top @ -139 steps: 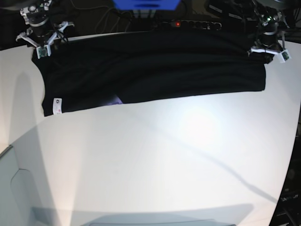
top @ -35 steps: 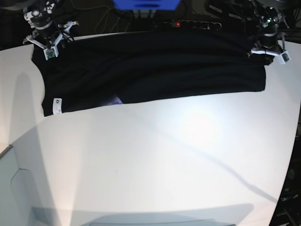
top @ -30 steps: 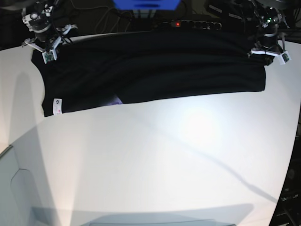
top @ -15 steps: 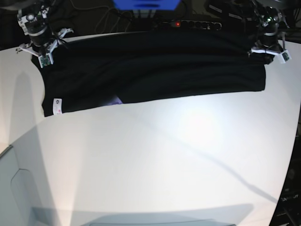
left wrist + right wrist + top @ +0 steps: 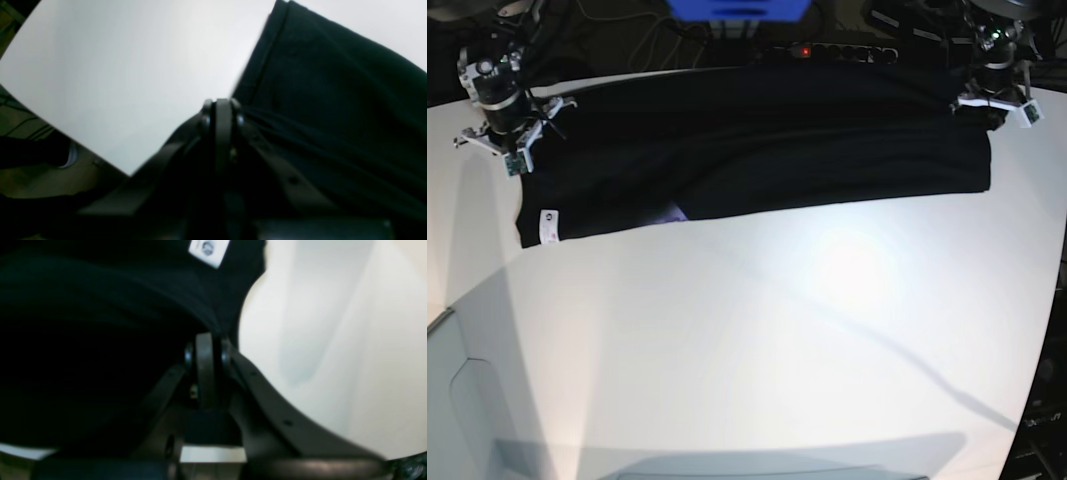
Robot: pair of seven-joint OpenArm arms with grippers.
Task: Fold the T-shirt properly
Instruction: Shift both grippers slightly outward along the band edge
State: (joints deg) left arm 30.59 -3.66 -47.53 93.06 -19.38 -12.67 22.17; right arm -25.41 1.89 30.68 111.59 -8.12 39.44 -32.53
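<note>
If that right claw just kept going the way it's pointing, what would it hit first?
Most likely the black T-shirt right at the tip of the shut right gripper, with the white table beneath it; depth is hard to judge.

One T-shirt (image 5: 757, 140), one white tag (image 5: 549, 225), one table (image 5: 777, 340), two tools.

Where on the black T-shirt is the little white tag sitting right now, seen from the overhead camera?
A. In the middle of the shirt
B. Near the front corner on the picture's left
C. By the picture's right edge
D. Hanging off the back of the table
B: in the base view the white tag lies near the front left corner of the T-shirt, below the right gripper.
</note>
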